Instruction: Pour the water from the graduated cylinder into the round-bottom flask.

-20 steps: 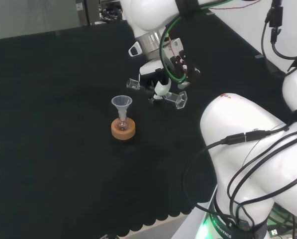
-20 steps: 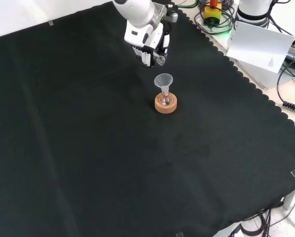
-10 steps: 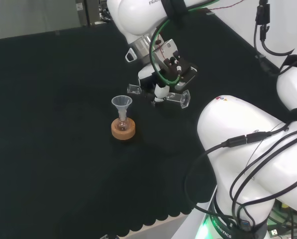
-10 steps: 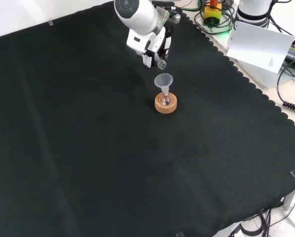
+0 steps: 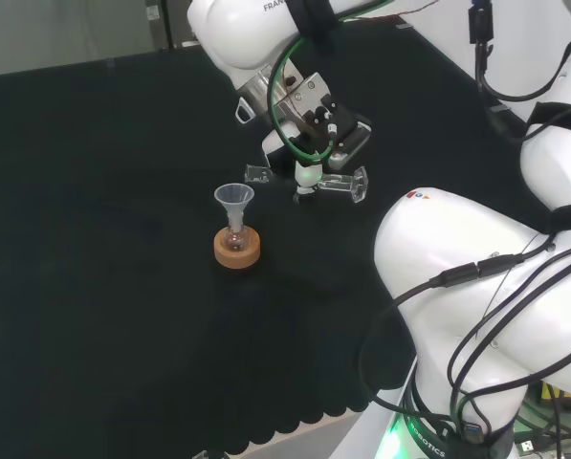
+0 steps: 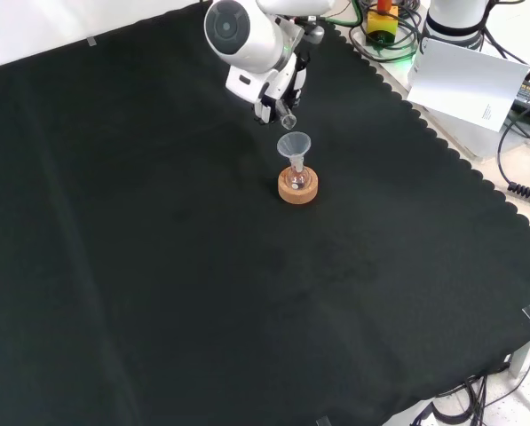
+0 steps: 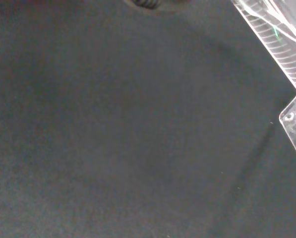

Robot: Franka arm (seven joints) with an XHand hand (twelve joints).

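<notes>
In the head view, a small round-bottom flask [image 5: 234, 236] sits upright in a cork ring stand [image 5: 237, 251] on the black-clothed table [image 5: 94, 287], well in from the edges. A clear funnel [image 5: 233, 199] stands in the flask's neck, its wide mouth facing up. Just to the right of the funnel and higher, the hand [image 5: 309, 143] holds the graduated cylinder [image 5: 304, 181] with its fingers curled round the tube. The cylinder lies nearly level above the cloth: its open mouth points left toward the funnel and sits near the funnel's rim without touching it, while its flat clear foot sticks out to the right of the hand.

In the front view, the flask [image 6: 297, 179] and its cork ring [image 6: 297, 189] stand nearer the table's far edge than the near one. The funnel [image 6: 293, 145] rises above them, and the cylinder's mouth [image 6: 288, 119] hangs just above and behind the funnel's rim, below the hand [image 6: 270, 93].

In the wrist view, the cylinder's marked tube [image 7: 281, 47] runs slantwise to its clear foot, over bare cloth. Whether water is inside cannot be told.
</notes>
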